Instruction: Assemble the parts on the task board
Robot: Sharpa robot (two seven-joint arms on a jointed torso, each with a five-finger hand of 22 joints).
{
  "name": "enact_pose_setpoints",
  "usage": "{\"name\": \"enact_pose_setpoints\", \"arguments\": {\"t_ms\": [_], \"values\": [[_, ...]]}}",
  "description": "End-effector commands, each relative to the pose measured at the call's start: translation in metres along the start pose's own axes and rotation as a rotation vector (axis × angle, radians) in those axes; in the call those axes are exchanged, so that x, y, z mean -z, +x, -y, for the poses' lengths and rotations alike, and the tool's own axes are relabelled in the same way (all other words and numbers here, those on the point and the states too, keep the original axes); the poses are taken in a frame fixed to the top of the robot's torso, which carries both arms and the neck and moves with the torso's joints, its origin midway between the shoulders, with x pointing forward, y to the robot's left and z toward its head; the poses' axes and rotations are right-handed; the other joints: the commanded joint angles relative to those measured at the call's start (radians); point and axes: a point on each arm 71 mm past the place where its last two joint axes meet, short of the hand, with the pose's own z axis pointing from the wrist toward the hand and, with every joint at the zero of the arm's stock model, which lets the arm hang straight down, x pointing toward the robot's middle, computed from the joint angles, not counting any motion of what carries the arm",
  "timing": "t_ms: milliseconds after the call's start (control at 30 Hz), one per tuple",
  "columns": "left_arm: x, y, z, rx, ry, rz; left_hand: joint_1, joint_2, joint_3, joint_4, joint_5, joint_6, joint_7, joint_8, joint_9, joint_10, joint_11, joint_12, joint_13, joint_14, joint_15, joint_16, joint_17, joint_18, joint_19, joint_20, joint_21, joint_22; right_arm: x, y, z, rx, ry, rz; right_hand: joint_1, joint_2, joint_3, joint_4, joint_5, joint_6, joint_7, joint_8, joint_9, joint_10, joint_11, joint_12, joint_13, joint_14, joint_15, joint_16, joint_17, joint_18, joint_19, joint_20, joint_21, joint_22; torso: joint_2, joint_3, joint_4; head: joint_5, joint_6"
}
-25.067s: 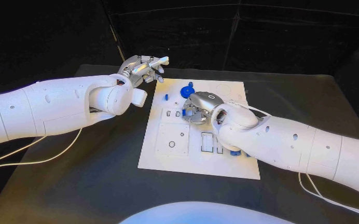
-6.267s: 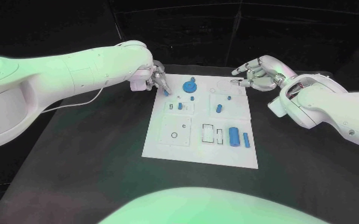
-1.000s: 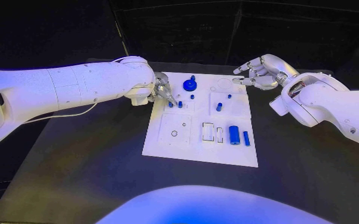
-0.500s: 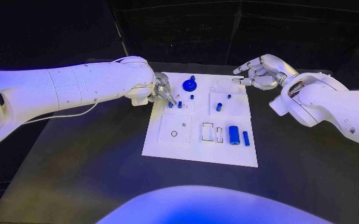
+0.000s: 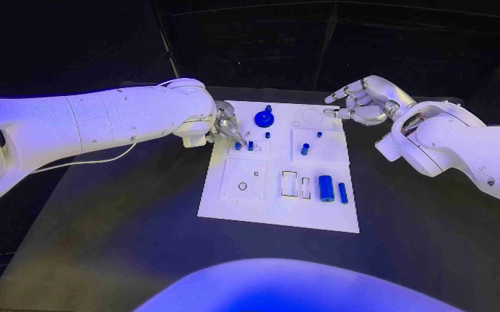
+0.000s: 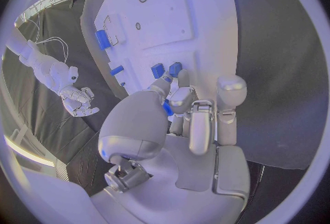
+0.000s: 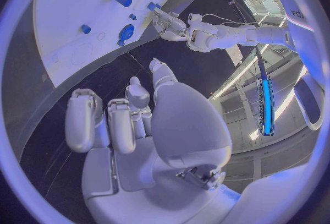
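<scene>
The white task board [image 5: 273, 207] lies mid-table. My left hand [image 5: 225, 128] reaches over its far left corner and pinches a small blue part [image 6: 167, 108] between thumb and finger, low over the board beside two small blue pegs [image 6: 157, 70]. A round blue knob [image 5: 264, 118], a short blue piece [image 5: 304, 149], a thick blue cylinder [image 5: 326, 188] and a slim blue bar [image 5: 343, 193] sit on the board. My right hand [image 5: 360, 102] hovers off the board's far right corner, fingers apart, holding nothing. The right wrist view has the same hand [image 7: 137, 119] and the board [image 7: 69, 20].
Black table [image 5: 125, 240] surrounds the board, with wide room at the near side. Empty outlines and slots [image 5: 290, 183] mark the board's near half. A thin cable [image 5: 94, 159] hangs under my left arm.
Over the last second only my left hand has moved, very slightly. Since 6.3 s ago my left hand has carried its blue part a little nearer along the board's left side; the right hand stays off the board.
</scene>
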Motion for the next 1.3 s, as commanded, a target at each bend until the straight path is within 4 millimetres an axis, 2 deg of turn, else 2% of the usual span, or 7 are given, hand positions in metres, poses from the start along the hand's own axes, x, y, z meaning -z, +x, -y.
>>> {"name": "enact_pose_setpoints", "arguments": {"t_ms": [33, 200, 567, 933, 1300], "values": [[0.0002, 0.001, 0.0001, 0.002, -0.003, -0.015, -0.042, -0.023, -0.028, 0.016, -0.001, 0.005, 0.008, 0.002, 0.0, 0.006, 0.004, 0.0, 0.001, 0.092, -0.002, 0.001, 0.197, -0.012, 0.006, -0.003, 0.005, 0.002, -0.0002, -0.0005, -0.0015, -0.002, -0.008, 0.0, -0.004, 0.01, -0.002, 0.003, 0.003, -0.004, -0.005, 0.005, -0.001, 0.003, -0.003, 0.0, -0.001, 0.08, -0.008, -0.004, 0.176, 0.018, -0.002, -0.003, -0.004, -0.001, 0.0, 0.0, -0.0002, 0.001, 0.0], [0.0006, 0.0013, -0.0008, -0.001, -0.004, -0.021, -0.081, -0.045, -0.079, 0.044, -0.001, 0.011, 0.008, 0.003, 0.001, 0.008, 0.004, 0.002, 0.003, 0.092, -0.002, 0.002, 0.2, -0.012, 0.009, -0.002, 0.007, 0.006, 0.0, -0.0007, -0.0014, -0.002, -0.008, 0.001, -0.006, 0.011, -0.003, 0.005, 0.003, -0.004, -0.005, 0.005, -0.001, 0.003, -0.002, 0.0, -0.001, 0.08, -0.008, -0.004, 0.176, 0.018, -0.002, -0.003, -0.004, -0.001, 0.0, 0.0001, -0.0003, 0.0, 0.0], [0.0022, 0.0019, -0.0036, -0.002, -0.005, -0.027, -0.095, -0.053, -0.126, 0.064, -0.001, 0.012, 0.006, 0.002, 0.003, 0.009, 0.003, 0.004, 0.005, 0.092, -0.003, 0.002, 0.2, -0.011, 0.01, -0.002, 0.006, 0.008, 0.0, -0.0008, -0.0012, -0.002, -0.008, 0.001, -0.007, 0.011, -0.004, 0.006, 0.003, -0.004, -0.005, 0.005, -0.001, 0.004, -0.002, 0.0, -0.001, 0.08, -0.008, -0.004, 0.176, 0.018, -0.001, -0.003, -0.004, -0.001, 0.0, -0.0002, 0.0004, 0.0, 0.0], [0.0043, 0.0038, -0.0044, -0.005, -0.001, -0.035, -0.085, -0.051, -0.134, 0.062, -0.001, 0.012, 0.005, 0.002, 0.004, 0.009, 0.002, 0.004, 0.006, 0.092, -0.004, 0.002, 0.201, -0.011, 0.01, -0.002, 0.006, 0.009, -0.0003, -0.0007, -0.0012, -0.002, -0.008, 0.0, -0.007, 0.011, -0.004, 0.006, 0.003, -0.004, -0.005, 0.005, -0.001, 0.004, -0.002, 0.0, -0.001, 0.08, -0.008, -0.004, 0.176, 0.018, -0.001, -0.003, -0.004, -0.001, 0.001, -0.0004, 0.0003, 0.001, -0.001], [0.005, 0.0048, -0.0035, -0.007, 0.002, -0.039, -0.043, -0.035, -0.142, 0.047, -0.001, 0.011, 0.004, 0.001, 0.005, 0.008, 0.001, 0.003, 0.004, 0.092, -0.004, 0.002, 0.2, -0.011, 0.01, -0.003, 0.004, 0.009, -0.0005, -0.0005, -0.0013, -0.002, -0.008, -0.001, -0.009, 0.012, -0.005, 0.008, 0.003, -0.004, -0.005, 0.005, -0.001, 0.005, -0.002, 0.001, 0.0, 0.08, -0.008, -0.004, 0.176, 0.018, -0.001, -0.003, -0.003, 0.0, 0.0, -0.0001, -0.0005, 0.002, -0.003]]}}
